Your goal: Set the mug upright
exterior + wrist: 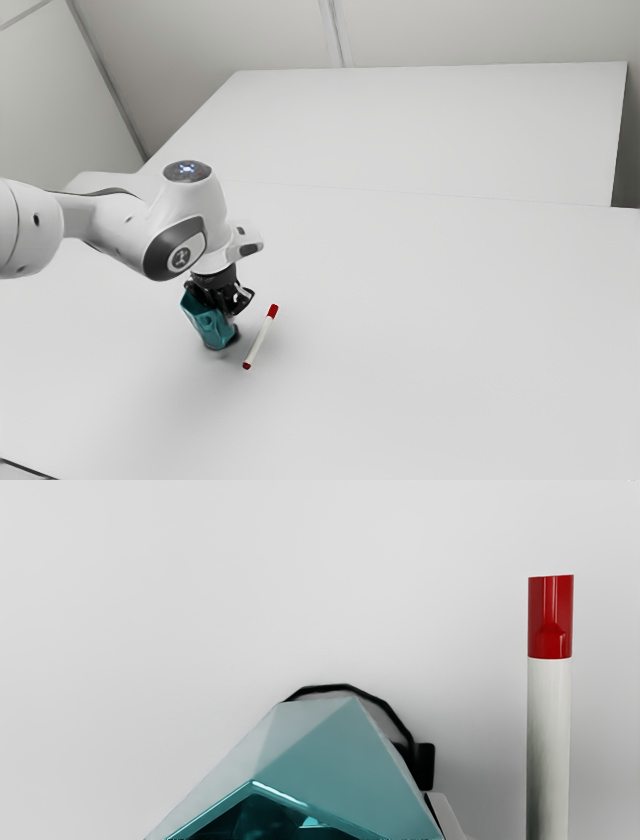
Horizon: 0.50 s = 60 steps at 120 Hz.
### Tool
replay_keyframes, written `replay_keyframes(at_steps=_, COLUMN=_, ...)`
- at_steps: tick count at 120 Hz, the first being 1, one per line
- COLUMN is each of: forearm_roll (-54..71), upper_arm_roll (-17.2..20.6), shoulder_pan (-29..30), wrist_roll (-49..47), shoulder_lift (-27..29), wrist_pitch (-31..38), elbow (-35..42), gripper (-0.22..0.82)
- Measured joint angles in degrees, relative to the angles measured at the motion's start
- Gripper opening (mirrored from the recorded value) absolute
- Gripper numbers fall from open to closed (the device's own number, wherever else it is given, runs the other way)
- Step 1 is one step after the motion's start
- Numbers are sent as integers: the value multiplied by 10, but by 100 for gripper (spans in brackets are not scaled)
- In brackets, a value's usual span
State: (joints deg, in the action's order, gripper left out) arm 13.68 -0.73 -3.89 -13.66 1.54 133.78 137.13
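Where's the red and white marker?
The marker lies on the table, just to the exterior view's right of the teal mug.

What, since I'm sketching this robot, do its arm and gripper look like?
The arm is glossy white with rounded segments, dark seams and small dark holes. Its wrist has a dark grey side panel with a round emblem and, on top, a dark disc with bluish-white lights. The gripper is black and angular.
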Motion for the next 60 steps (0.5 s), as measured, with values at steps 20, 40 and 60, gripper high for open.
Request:
replay_keyframes(at_steps=20, forearm_roll=-2, upper_arm_roll=0, shoulder_pan=-2, wrist_roll=-6, shoulder_lift=1, wrist_pitch=2, elbow=0, gripper=-10)
replay_keyframes(at_steps=40, forearm_roll=-6, upper_arm_roll=-1, shoulder_pan=-2, wrist_roll=-9, shoulder_lift=11, wrist_pitch=5, elbow=0, gripper=2)
replay_keyframes(at_steps=60, forearm_roll=-10, upper_arm_roll=-1, shoulder_pan=-4, wrist_roll=-10, shoulder_lift=30, wrist_pitch=7, elbow=0, gripper=10)
